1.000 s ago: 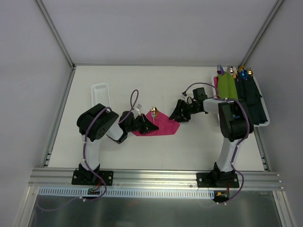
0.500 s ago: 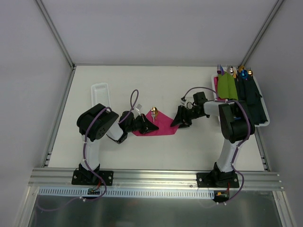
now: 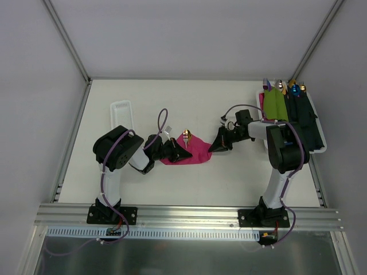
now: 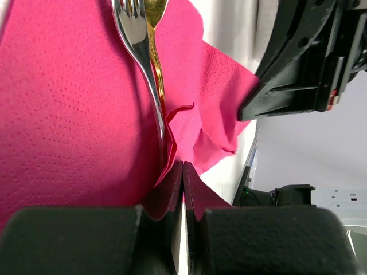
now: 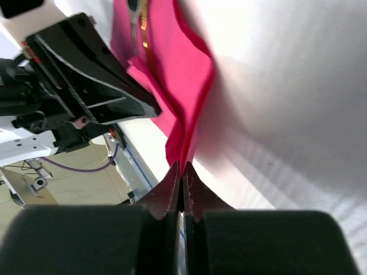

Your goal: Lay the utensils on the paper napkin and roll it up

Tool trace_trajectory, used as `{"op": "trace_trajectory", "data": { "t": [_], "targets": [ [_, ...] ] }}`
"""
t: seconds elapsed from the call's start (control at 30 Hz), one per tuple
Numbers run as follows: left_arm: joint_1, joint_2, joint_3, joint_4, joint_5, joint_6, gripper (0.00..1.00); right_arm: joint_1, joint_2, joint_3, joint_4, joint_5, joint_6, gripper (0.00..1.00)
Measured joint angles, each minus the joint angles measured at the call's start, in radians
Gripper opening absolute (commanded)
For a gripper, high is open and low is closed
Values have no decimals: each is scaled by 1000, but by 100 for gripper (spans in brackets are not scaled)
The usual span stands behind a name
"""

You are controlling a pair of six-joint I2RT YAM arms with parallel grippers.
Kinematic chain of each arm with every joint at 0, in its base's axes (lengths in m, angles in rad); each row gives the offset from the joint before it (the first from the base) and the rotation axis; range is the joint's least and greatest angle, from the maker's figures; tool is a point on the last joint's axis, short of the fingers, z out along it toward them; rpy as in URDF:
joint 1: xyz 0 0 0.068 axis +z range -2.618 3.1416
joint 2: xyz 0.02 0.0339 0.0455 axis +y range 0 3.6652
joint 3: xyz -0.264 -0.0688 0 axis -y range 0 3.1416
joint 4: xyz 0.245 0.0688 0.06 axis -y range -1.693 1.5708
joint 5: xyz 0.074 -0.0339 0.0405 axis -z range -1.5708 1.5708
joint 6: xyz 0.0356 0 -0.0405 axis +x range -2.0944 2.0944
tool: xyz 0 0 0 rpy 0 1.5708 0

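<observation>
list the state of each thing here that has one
paper napkin: unrolled on the table, pinched at two sides
utensils: lying on the paper napkin, heads showing
left gripper: shut on the paper napkin's edge
right gripper: shut on the paper napkin's opposite edge
green napkin rolls: rolled up

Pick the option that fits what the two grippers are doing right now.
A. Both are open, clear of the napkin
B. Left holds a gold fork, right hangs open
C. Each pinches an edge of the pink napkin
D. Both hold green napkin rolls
C: the left gripper has its jaws shut on a fold of the paper napkin. The right gripper is shut on another edge. The utensils lie loose on the sheet.
</observation>
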Motion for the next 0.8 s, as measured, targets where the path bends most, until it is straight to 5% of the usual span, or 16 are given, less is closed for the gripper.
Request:
{"op": "trace_trajectory", "data": {
  "t": [0.8],
  "targets": [
    [0, 0, -4, 0, 0, 0, 0, 217, 41, 132, 158, -26, 260, 0]
  ]
}}
